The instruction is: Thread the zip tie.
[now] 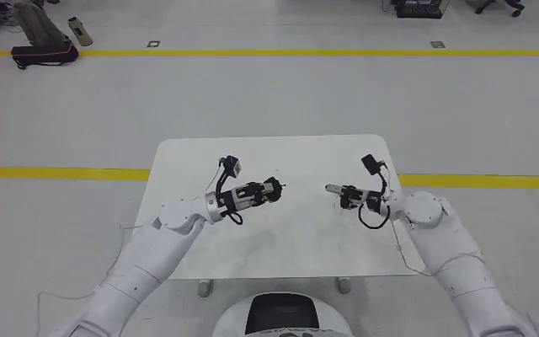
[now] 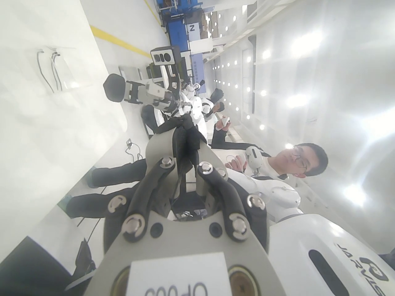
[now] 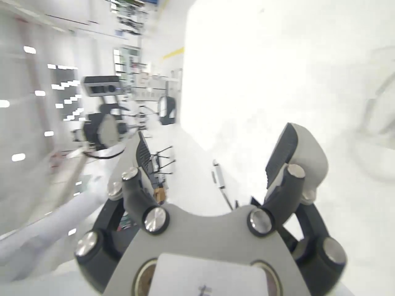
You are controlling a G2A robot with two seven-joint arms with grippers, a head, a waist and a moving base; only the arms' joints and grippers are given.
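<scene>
Zip tie indistinct; two grippers: left gripper (image 2: 185,127) jaws together, right gripper (image 3: 216,143) jaws apart.

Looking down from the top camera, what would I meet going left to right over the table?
Left arm's camera → left claw, shut → bare table → right claw, open → right arm's camera.
</scene>
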